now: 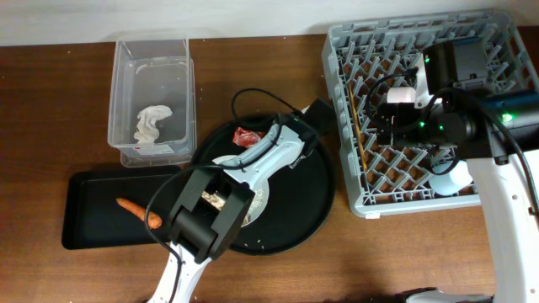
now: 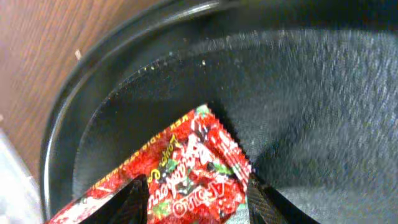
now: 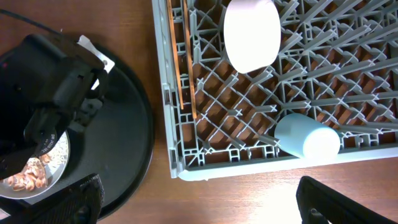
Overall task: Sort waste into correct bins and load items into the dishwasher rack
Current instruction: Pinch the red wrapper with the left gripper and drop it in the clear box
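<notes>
A red snack wrapper point(image 1: 247, 136) lies at the back of the large round black tray point(image 1: 303, 210). In the left wrist view my left gripper point(image 2: 193, 202) is part open around the wrapper point(image 2: 186, 168), one finger at each side. The grey-white dish point(image 1: 255, 200) with beige scraps point(image 3: 28, 177) sits on the round tray, mostly under my left arm. The tissue point(image 1: 154, 120) is in the clear tub point(image 1: 152, 50). The carrot point(image 1: 137, 210) lies in the flat black tray point(image 1: 93, 227). Two chopsticks point(image 3: 180, 62) lie in the grey rack point(image 1: 354, 50). My right gripper point(image 3: 202, 202) is open and empty over the rack.
A white cup point(image 3: 252, 31) stands bottom up in the rack point(image 3: 249, 165), and a pale blue cup point(image 3: 308, 140) lies on its side near the front rim. The round tray's rim point(image 2: 81, 93) is close to my left fingers. Bare wood table point(image 1: 404, 252) lies in front of the rack.
</notes>
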`<action>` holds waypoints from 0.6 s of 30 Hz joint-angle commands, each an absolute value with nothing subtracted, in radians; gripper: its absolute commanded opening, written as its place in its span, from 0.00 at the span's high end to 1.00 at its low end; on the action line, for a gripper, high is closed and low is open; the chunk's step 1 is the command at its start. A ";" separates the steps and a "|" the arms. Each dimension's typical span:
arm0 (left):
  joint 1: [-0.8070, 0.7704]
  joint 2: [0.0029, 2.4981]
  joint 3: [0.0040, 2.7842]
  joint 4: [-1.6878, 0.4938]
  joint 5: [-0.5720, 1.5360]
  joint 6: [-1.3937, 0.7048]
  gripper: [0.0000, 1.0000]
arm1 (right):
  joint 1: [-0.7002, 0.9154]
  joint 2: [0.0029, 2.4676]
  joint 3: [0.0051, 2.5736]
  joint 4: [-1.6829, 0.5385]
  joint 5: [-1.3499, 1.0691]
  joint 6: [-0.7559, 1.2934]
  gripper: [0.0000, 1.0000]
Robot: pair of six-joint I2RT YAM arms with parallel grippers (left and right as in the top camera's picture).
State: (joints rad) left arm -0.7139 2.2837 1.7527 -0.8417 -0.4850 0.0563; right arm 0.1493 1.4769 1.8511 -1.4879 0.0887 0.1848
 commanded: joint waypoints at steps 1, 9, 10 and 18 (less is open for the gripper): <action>-0.707 2.291 1.761 -0.904 -0.528 0.014 0.50 | 0.150 1.478 1.851 -1.485 0.087 0.193 0.02; -0.741 2.192 1.759 -0.928 -0.393 0.015 0.50 | 0.150 1.478 1.851 -1.482 0.087 0.193 0.02; -0.742 2.194 1.750 -0.914 -0.389 0.015 0.50 | 0.150 1.478 1.851 -1.482 0.087 0.193 0.02; -0.719 2.196 1.570 -0.696 -0.437 0.039 0.51 | 0.150 1.478 1.851 -1.494 0.086 0.193 0.02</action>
State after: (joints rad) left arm -0.7372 2.2063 1.6363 -0.7368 -0.3996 0.0269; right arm 0.1493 1.4769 1.8511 -1.4910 0.0887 0.1844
